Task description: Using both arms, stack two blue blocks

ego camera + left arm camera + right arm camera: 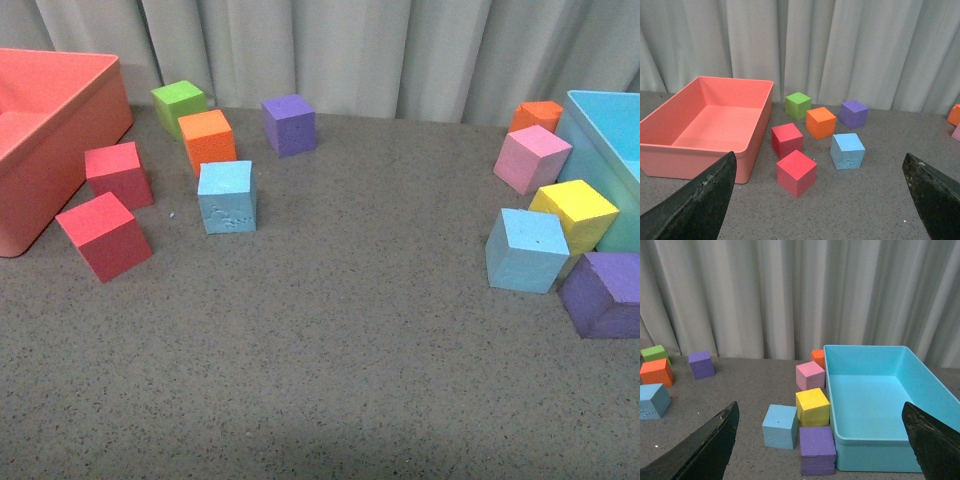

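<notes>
A scuffed sky-blue block [227, 196] sits left of centre on the grey table, in front of an orange cube. It also shows in the left wrist view [847, 150] and at the edge of the right wrist view [652, 400]. A plain sky-blue block [526, 250] sits at the right beside a yellow cube; it shows in the right wrist view [780, 426]. Neither arm shows in the front view. My left gripper [820, 200] is open and empty, well back from the blocks. My right gripper [820, 440] is open and empty too.
A coral bin [45, 130] stands far left, a light blue bin [610, 150] far right. Two red cubes [104, 236], an orange cube [207, 139], a green cube [179, 102] and a purple cube [289, 124] surround the left block. Pink [531, 158], yellow [574, 212], purple [606, 294] and orange [537, 114] cubes crowd the right one.
</notes>
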